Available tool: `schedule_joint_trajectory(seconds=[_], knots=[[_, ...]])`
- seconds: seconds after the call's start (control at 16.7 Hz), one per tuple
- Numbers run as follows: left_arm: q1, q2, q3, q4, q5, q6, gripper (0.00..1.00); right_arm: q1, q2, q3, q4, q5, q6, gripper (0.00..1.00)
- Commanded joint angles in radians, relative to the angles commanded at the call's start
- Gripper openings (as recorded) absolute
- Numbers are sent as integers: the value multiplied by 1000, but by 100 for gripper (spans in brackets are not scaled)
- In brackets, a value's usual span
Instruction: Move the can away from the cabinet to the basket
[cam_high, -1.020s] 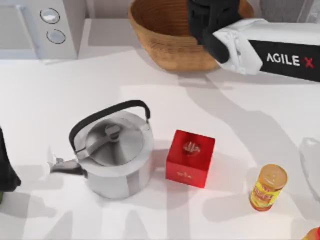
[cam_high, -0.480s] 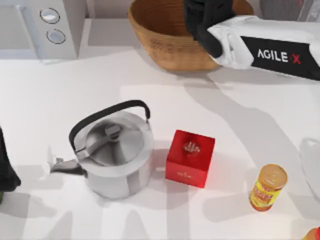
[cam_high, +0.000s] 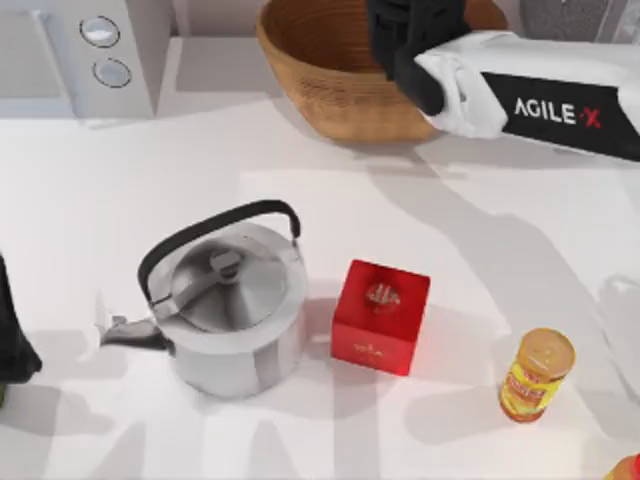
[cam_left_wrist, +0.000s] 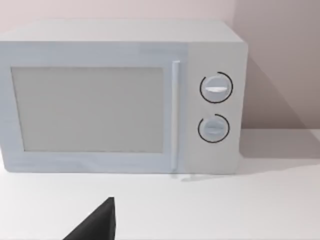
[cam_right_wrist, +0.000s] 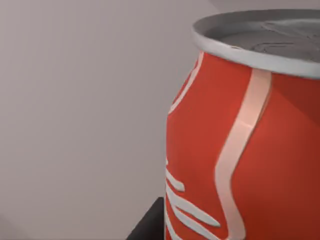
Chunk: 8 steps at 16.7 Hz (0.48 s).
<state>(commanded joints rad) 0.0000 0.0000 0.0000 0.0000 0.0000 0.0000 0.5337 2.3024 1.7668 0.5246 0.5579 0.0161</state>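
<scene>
- Since a second ago my right arm has slid a little left along the table's far edge; in the last half second it hasn't moved.
- My right gripper (cam_high: 415, 40) hangs over the basket (cam_high: 320, 90), forearm reaching in from the right.
- The can (cam_right_wrist: 240, 150) sits upright right against my wrist camera; I cannot tell how the fingers stand.
- My left arm is parked at the left edge.

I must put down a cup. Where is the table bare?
Bare: the strip between the microwave, basket and kettle, and the patch under the right arm. Crowded: kettle, red box and yellow can along the near side.
</scene>
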Motion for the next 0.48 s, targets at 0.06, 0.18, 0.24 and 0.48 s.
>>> schedule_joint_trajectory(seconds=[0.06,0.18,0.24,0.48], knots=[[0,0,0,0,0,0,100,0,0,0,0,0,0,60],[0,0,0,0,0,0,100,0,0,0,0,0,0,75],[0,0,0,0,0,0,100,0,0,0,0,0,0,83],[0,0,0,0,0,0,100,0,0,0,0,0,0,100]])
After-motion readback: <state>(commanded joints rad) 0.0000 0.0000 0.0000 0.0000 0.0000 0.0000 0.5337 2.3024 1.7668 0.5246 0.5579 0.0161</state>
